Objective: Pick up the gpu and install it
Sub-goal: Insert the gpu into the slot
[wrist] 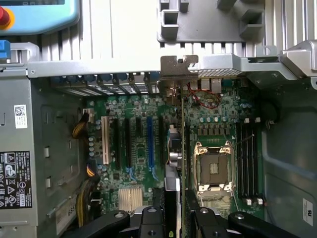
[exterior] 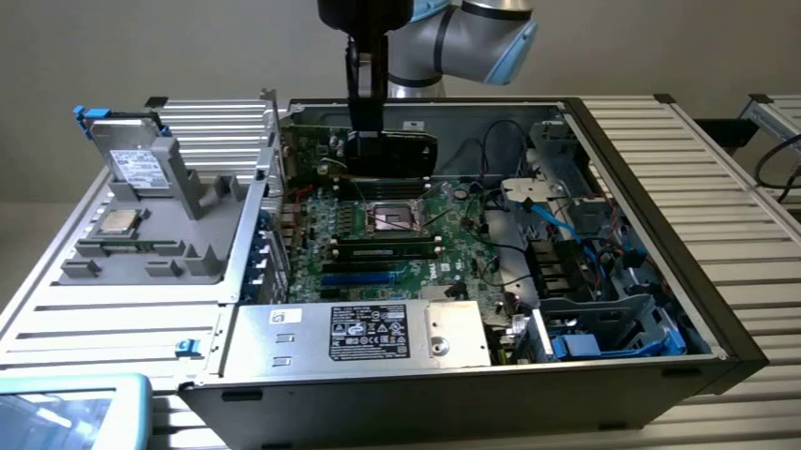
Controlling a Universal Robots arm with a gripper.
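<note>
Gripping gpu (exterior: 400,155) edge-on in claw (wrist: 176,214), upright inside case (exterior: 670,246) over board (wrist: 218,106) just beside CPU socket (wrist: 214,168), with bracket (wrist: 178,67) at rear wall (wrist: 99,67); picked up already, seemingly not pressed home yet.

Colour rundown: the gpu (exterior: 398,155) is a green board with a black cooler and a silver bracket, and the tool (exterior: 368,141) is all black. The motherboard (exterior: 375,230) is green too, with a blue slot (wrist: 149,141) and a white slot (wrist: 105,140) among black ones, plus a red wire loop (wrist: 203,96). The power supply (exterior: 356,333) is silver with a black-and-white label. The cables (exterior: 564,216) to the exterior view's right of the motherboard are mostly black, with some blue and red. The tabletop (exterior: 714,169) is ribbed silver. The arm (exterior: 451,42) is grey with a light blue cap.
</note>
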